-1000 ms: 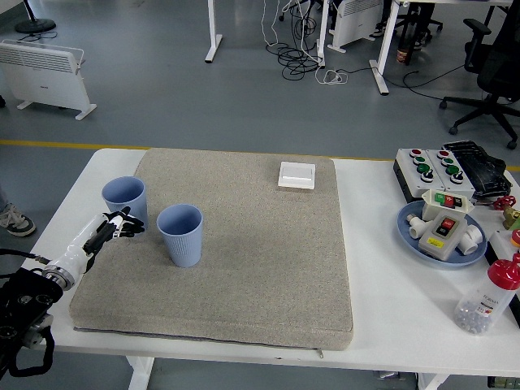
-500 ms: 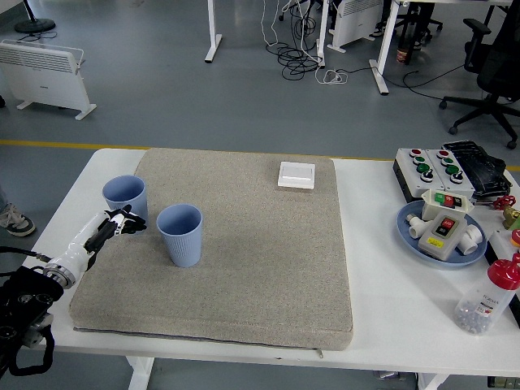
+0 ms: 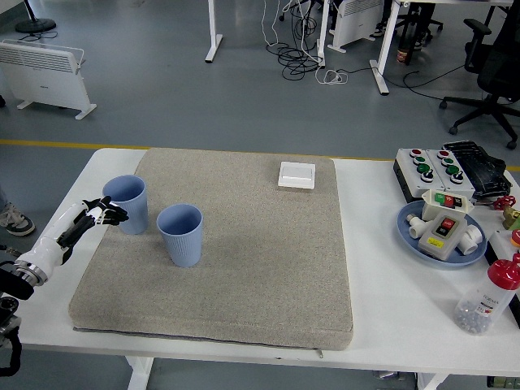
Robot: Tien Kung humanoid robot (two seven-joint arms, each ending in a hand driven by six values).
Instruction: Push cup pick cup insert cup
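1. Left hand [image 3: 97, 213], white with black fingertips, sits at the mat's left edge; fingers loosely spread, holding nothing, tips just beside the far-left cup [image 3: 127, 203].
2. Far-left cup: blue, ribbed, tapered, upright on the mat's far-left corner. Second cup [image 3: 180, 234], same type, stands just to its right and nearer.
3. Risk: a push high on the wall likely tips the light cup, and the mat may drag its base; a skewed push could knock the second cup.
4. Mat [image 3: 244, 268]: grey, coarse, padded, on the smooth white table [image 3: 382, 292].
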